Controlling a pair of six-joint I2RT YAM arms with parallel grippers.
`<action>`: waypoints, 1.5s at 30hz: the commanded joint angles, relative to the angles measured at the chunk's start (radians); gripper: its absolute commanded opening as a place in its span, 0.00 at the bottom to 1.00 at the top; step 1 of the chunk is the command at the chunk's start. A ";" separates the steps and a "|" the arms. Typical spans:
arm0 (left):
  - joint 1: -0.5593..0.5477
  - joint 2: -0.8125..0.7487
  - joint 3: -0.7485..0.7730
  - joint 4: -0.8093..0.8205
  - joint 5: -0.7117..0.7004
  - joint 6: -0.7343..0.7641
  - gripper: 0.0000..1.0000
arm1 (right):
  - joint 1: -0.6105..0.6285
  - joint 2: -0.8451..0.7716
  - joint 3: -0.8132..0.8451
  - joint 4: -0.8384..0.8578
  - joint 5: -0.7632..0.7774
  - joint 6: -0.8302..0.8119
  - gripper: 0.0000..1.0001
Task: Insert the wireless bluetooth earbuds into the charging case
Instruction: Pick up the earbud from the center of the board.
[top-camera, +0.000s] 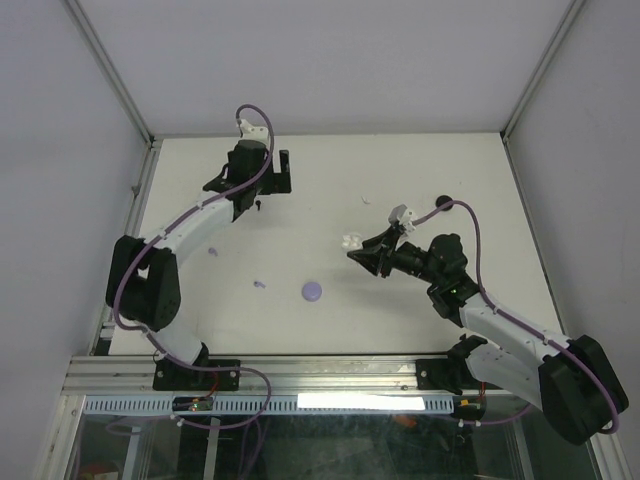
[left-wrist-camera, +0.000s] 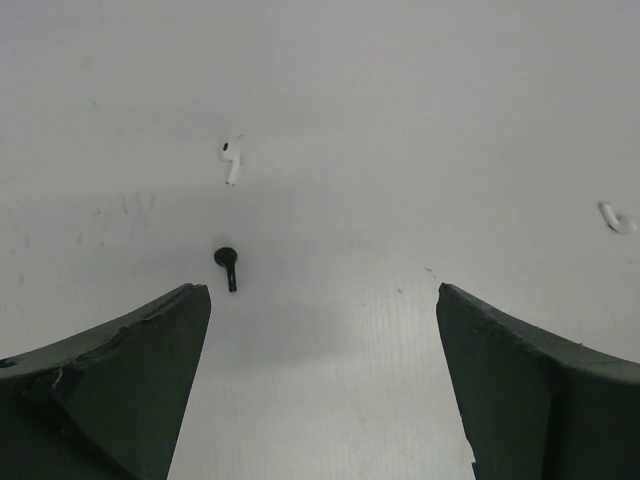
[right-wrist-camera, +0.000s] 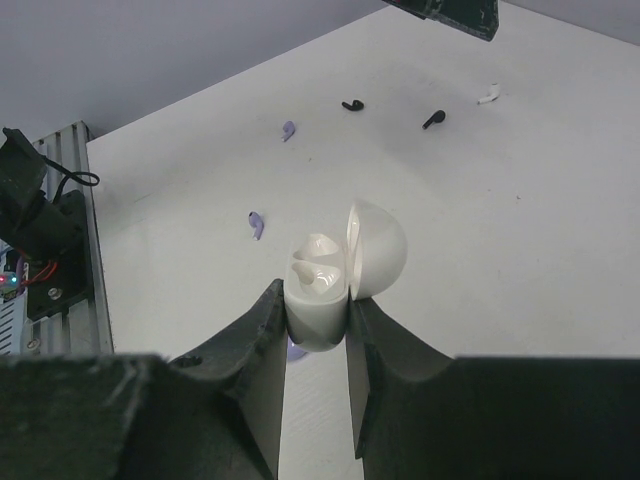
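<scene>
The white table sits between pale walls, and my two arms reach out over it from the near edge.

My left gripper is at the far left part of the table. Its fingers are spread wide, with nothing between them. A black bud lies on the table just ahead of my left finger, clear of both fingers, its stem pointing back toward me. A white bud lies beyond it. A second white bud lies well off to the right in that wrist view.

My right gripper is clamped on the white case, one finger pressed against each side. I hold it right of the table's middle. Its lid stands open on the right side. Both wells are empty.

Past the case, my right wrist view shows a near lavender bud and a far lavender bud, well apart from each other. A second black bud lies farther out.

From above, a lavender case lies flat near the front of the table, between my arms and apart from both grippers. One lavender bud is near it on its left.
</scene>
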 joint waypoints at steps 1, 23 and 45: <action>0.058 0.114 0.126 -0.017 0.007 -0.022 0.99 | 0.004 0.000 0.010 0.028 0.025 -0.024 0.00; 0.188 0.619 0.617 -0.217 0.098 0.118 0.42 | 0.004 0.056 0.026 0.025 0.008 -0.024 0.00; 0.201 0.766 0.748 -0.317 0.131 0.162 0.17 | 0.006 0.066 0.037 0.010 -0.004 -0.027 0.00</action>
